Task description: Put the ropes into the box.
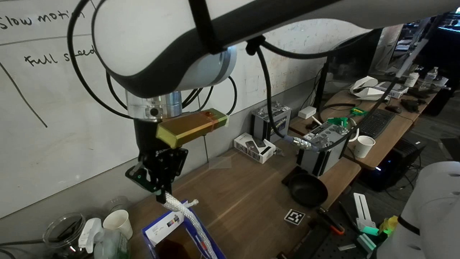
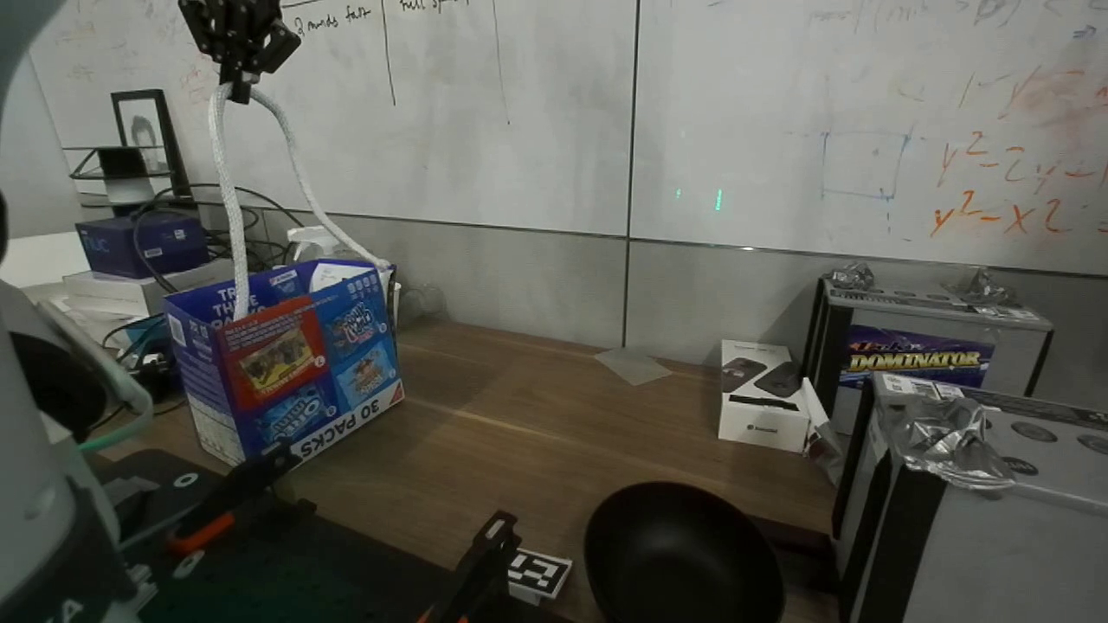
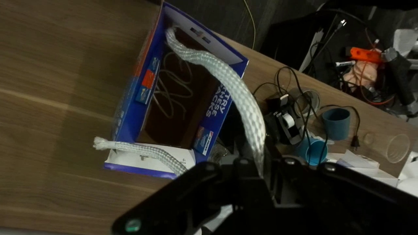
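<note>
In an exterior view the lower edge crops the blue cardboard snack box (image 1: 155, 230), leaving its base out of sight; it stands on the wooden tabletop (image 2: 493, 398). The top edge of an exterior view slices off the upper part of the pincer (image 2: 239, 90), which is clenched on a white braided rope (image 2: 227, 186). The wrist view drowns the grip in black, so the pinched stretch cannot be made out there. One leg of the rope drops into the box, its lower part hidden behind the printed front wall; in the wrist view it reaches a corner inside, its tip lost in shadow. Faint loops of thin cord (image 3: 178, 81) lie on the dim brown box floor, too murky to trace fully.

The rope is thick, its weave a glossy checkered pattern, and it hangs in a tall upside-down U. Its frayed end (image 3: 102, 143) splays into a tuft beyond the rim, past a white flap (image 3: 130, 160); whether it touches the cardboard, I cannot tell.
</note>
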You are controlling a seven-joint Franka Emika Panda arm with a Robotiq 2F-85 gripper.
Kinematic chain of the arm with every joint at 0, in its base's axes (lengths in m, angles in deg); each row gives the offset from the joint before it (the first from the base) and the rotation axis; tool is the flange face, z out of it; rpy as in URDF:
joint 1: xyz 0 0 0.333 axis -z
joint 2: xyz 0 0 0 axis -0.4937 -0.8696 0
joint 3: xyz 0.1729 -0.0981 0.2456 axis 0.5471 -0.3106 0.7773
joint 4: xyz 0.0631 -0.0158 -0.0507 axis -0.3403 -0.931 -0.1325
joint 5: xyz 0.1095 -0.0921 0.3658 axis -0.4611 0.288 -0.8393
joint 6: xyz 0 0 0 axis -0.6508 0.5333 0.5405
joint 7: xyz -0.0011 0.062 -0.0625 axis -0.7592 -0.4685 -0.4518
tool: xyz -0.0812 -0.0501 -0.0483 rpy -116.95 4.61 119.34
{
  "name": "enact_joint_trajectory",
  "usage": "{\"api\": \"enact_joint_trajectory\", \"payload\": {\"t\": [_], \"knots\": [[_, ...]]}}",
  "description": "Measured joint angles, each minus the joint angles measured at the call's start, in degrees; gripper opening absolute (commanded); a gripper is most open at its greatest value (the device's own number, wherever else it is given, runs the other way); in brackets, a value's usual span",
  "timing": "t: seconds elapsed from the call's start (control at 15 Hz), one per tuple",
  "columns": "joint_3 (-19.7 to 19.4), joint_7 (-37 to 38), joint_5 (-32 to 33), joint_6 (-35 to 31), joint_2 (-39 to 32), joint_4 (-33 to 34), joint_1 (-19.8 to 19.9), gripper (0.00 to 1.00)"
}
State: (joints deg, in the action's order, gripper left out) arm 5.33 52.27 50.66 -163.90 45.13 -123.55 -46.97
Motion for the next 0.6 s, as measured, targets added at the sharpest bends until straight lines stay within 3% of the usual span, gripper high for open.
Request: {"api": "enact_joint_trajectory", "payload": {"t": [0.6], "knots": [[0.5, -8.3, -3.9, 1.9, -0.3, -1.0, -1.3, 0.13]]}}
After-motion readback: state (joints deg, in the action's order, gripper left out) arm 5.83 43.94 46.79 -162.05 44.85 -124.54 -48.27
